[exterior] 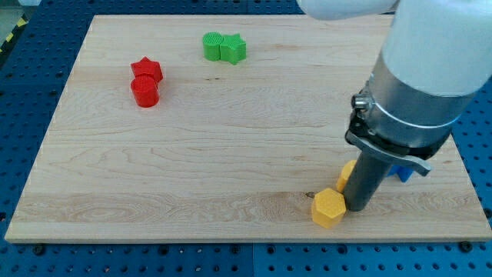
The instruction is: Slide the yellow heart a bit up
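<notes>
Nearest the view's bottom, a yellow hexagon [328,208] touches the rod, and my tip [355,208] sits at its 3 o'clock. At the rod's 11 o'clock a yellow piece [347,175], likely the yellow heart, peeks out mostly hidden, with a blue block [401,171] at 2 o'clock. Far across the table [231,154], a red star [147,69] touches a red cylinder [144,91] at 10 o'clock, and two green blocks [224,47] touch at 11 o'clock; no fingers exist on this rod.
</notes>
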`<move>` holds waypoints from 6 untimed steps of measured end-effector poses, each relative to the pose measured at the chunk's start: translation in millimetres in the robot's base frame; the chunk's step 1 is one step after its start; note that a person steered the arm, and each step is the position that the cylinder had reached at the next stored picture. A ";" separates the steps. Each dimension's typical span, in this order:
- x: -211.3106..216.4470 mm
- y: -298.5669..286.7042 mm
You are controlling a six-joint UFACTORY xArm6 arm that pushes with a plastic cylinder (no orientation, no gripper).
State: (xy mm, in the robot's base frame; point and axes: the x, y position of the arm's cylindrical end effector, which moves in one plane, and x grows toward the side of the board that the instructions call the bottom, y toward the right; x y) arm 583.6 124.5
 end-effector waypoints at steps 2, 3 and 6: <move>3.2 2.0; 9.4 37.9; -10.8 39.6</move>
